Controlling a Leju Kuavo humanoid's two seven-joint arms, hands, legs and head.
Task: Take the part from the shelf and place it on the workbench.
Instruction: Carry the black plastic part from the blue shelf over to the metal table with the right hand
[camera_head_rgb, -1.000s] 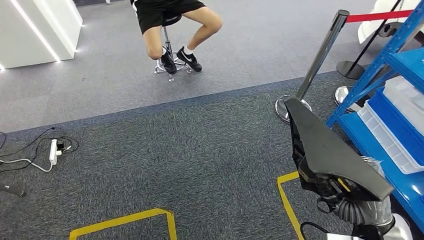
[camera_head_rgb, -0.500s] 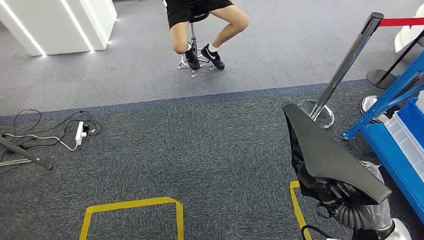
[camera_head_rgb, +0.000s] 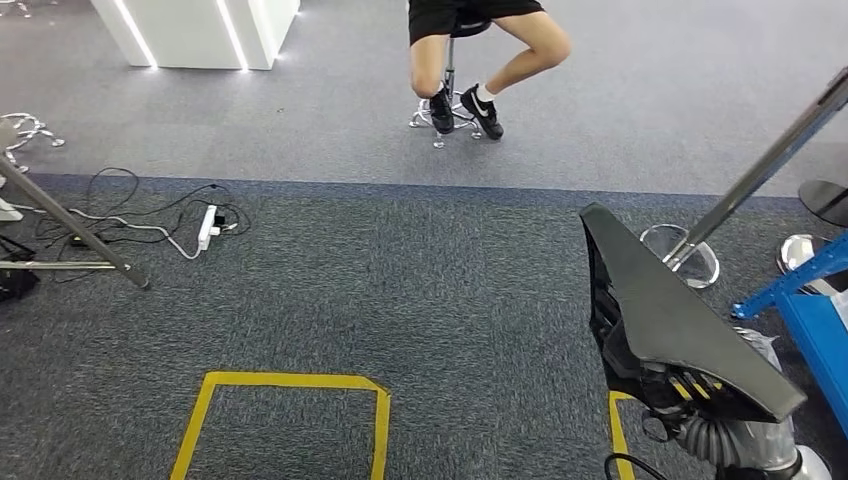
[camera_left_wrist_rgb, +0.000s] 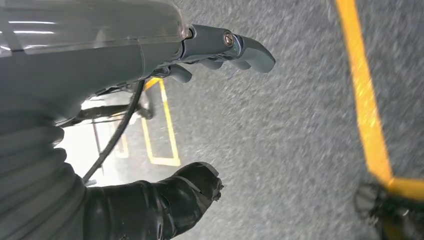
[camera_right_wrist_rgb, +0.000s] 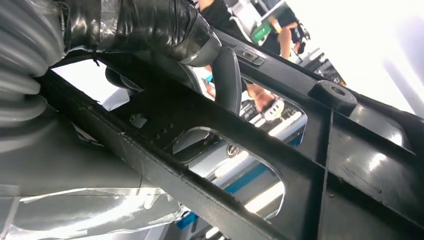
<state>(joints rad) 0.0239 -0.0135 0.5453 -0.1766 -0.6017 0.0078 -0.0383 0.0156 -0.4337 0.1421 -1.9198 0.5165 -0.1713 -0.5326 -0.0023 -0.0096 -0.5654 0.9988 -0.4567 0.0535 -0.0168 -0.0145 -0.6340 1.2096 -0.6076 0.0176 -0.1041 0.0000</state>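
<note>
On the far left of the head view a grey metal stand leg (camera_head_rgb: 70, 222) slants across the carpet (camera_head_rgb: 400, 290), with a white power strip (camera_head_rgb: 207, 227) and tangled cables just beside it. A yellow tape rectangle (camera_head_rgb: 290, 381) marks the carpet nearer the robot. Beyond it, a person (camera_head_rgb: 470, 40) sits on a stool (camera_head_rgb: 450, 90) on the lighter floor.

The left robot hand (camera_left_wrist_rgb: 220, 50) hangs over the carpet in its wrist view, holding nothing, its fingers loosely apart.

Right of centre, the part (camera_head_rgb: 675, 320) is a long black panel, held up at an angle over the carpet by the right robot hand (camera_right_wrist_rgb: 165, 35). That hand's fingers hook through the panel's ribbed, cut-out underside, as the right wrist view shows. The part looks like stiff moulded plastic: probably light for its length, rigid, smooth and a bit slippery on its outer face. The ribs and openings underneath seem the surest hold, and its long overhang may make it swing during a turn.

Farther right stand a chrome barrier post (camera_head_rgb: 760, 170) and the blue shelf (camera_head_rgb: 810, 330) corner. No counter is visible.

No brand or lettering is readable on any of these things.
</note>
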